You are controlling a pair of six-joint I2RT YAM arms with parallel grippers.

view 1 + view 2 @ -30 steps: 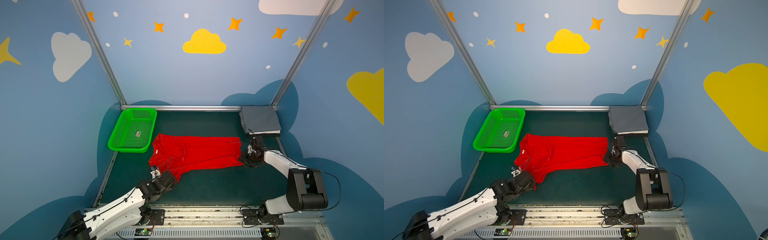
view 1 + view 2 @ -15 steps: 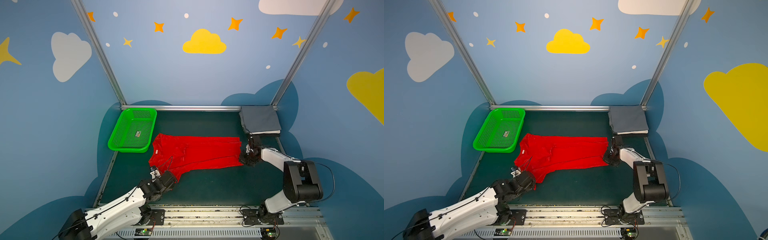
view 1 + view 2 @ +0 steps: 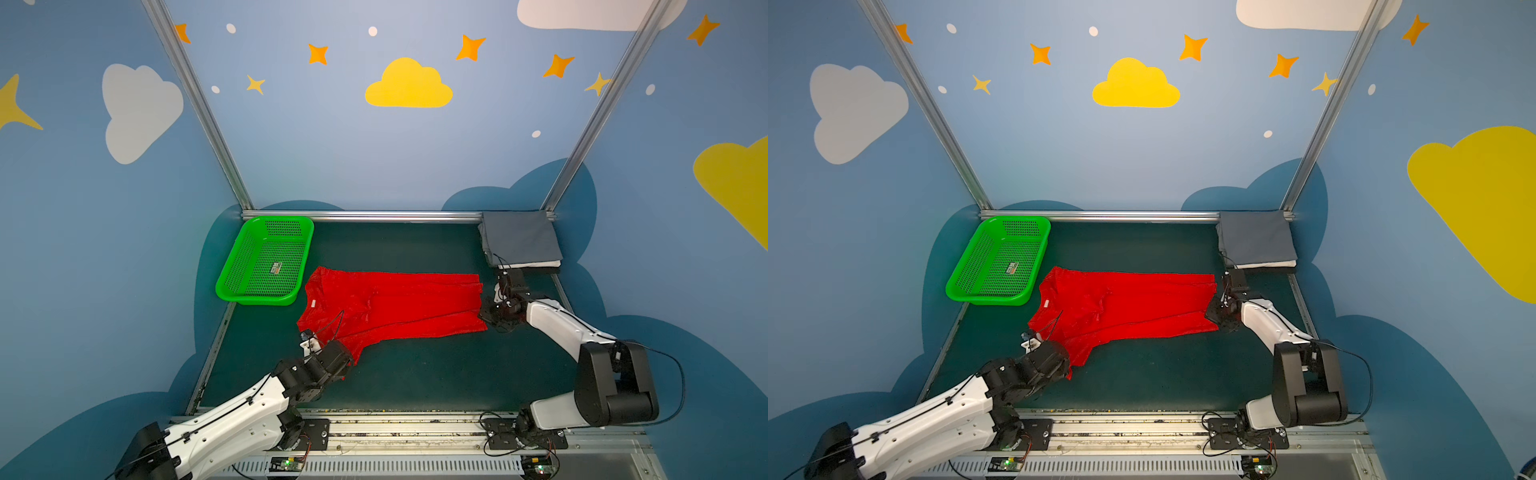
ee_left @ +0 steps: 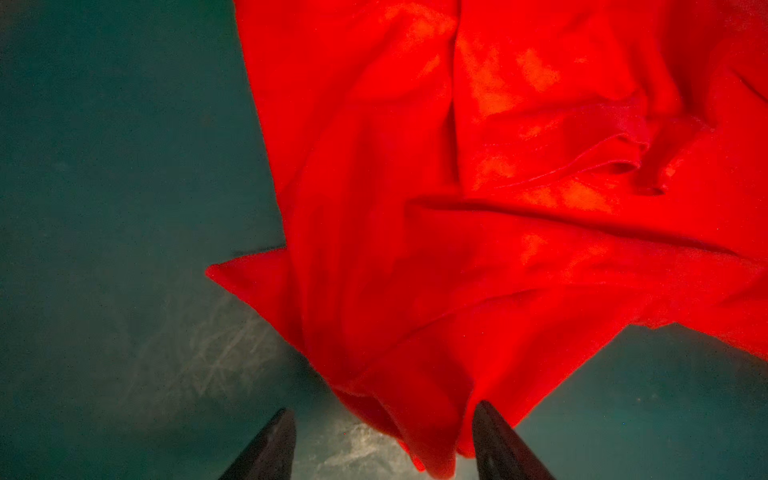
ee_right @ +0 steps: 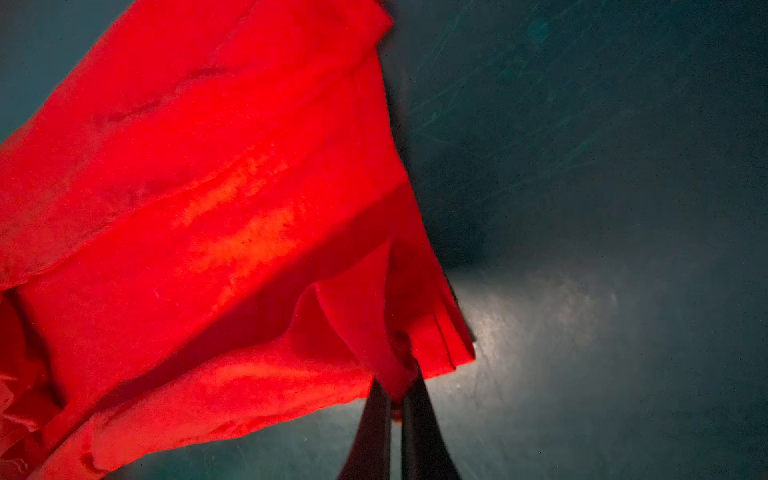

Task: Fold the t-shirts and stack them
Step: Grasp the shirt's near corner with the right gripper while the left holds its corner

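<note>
Blue cartoon-sky walls enclose a dark green desk (image 3: 415, 374). A red t-shirt (image 3: 407, 303) lies spread between the left tool (image 4: 384, 419) and the right tool (image 5: 398, 388). A folded stack (image 3: 519, 243) (grey on top) sits just behind the right tool, which has just pinched shut on the shirt's hem corner, so folding can likely begin. The left tool stands open astride a loose corner of cloth.

— Where's the left arm (image 3: 249, 411)?
— Stretched low and forward over the worktop (image 3: 415, 374); the left hand (image 4: 384, 409) has its fingers spread wide.
— And the right arm (image 3: 557, 328)?
— Elbow bent up, forearm sloping down and inward. The right hand (image 5: 397, 386) is clamped tight on a corner of the red shirt (image 5: 208, 208).
</note>
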